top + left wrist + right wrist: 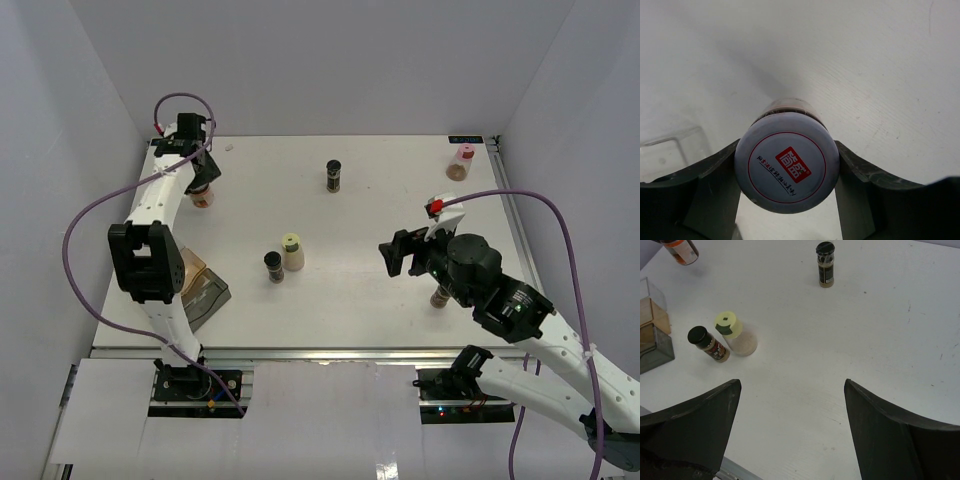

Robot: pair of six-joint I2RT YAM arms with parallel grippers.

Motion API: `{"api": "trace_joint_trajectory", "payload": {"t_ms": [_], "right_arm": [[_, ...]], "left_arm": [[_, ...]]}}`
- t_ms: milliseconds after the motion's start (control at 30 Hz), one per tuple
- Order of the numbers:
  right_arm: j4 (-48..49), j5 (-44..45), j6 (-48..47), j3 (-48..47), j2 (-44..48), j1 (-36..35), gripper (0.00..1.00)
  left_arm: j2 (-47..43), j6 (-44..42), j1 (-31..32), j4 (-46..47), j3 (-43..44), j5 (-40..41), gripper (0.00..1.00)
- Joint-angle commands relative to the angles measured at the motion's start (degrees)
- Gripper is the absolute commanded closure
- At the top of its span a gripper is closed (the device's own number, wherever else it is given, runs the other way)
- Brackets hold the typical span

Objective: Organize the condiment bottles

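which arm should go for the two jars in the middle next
Right, probably. The right gripper is open and empty, facing the black-capped jar and yellow-capped jar; the left gripper is shut on a white-capped jar at the far left.

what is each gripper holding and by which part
Left gripper: a white-capped bottle, pinched at the sides of its cap. Right gripper: open, holding nothing.

A robotics lab test cell: a white table (380, 300) boxed in on the left, far and right by plain pale walls (320, 70), with two white robot arms (160, 205) mounted by its near aluminium rail (330, 352), trailing purple cables (68, 250), and small spice jars (333, 176) scattered on it.
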State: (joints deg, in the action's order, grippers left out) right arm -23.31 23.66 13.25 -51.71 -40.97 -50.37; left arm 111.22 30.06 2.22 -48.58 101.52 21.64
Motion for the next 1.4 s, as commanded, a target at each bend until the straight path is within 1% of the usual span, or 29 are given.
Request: {"api": "trace_joint_trajectory", "payload": {"t_ms": [0, 167, 233, 367, 600, 733, 1000, 1100, 1367], "right_arm": [[-0.3, -2.26, 2.59, 0.05, 0.97, -0.17, 0.1], [-2.36, -3.84, 2.96, -1.32, 0.58, -0.17, 0.1], [-2.87, -4.06, 2.99, -1.89, 0.61, -0.17, 0.1], [-3.25, -4.25, 2.94, -2.38, 0.53, -0.17, 0.1], [-3.41, -5.14, 3.26, -2.17, -0.56, -0.17, 0.1], [-3.86, -6.11, 3.47, -2.34, -1.32, -0.08, 0.1], [-3.79, -6.17, 3.67, -2.77, -1.44, -0.17, 0.1], [-4.06, -6.13, 3.51, -3.08, -1.69, -0.17, 0.1], [-4.17, -6.23, 3.4, -3.47, -1.98, -0.17, 0.1]], "left_arm": [[-14.2, 4.0, -4.14, -2.74, -4.08, 5.94, 1.0], [-24.18, 5.06, -9.81, -1.22, -14.52, 4.74, 1.0], [-27.06, 4.67, -12.19, -0.39, -17.43, 3.88, 1.0], [-29.91, 4.22, -15.73, 1.74, -22.48, 3.09, 1.0], [-31.85, 3.97, -16.79, 7.03, -30.2, 2.7, 1.0], [-31.82, 2.35, -16.81, 11.0, -32.33, 2.89, 1.0], [-31.14, 1.02, -16.81, 14.84, -35.96, 4.12, 1.0], [-30.65, 0.68, -16.81, 15.14, -36.52, 3.58, 1.0], [-30.93, 2.13, -16.81, 13.18, -36.85, 6.5, 1.0]]}}
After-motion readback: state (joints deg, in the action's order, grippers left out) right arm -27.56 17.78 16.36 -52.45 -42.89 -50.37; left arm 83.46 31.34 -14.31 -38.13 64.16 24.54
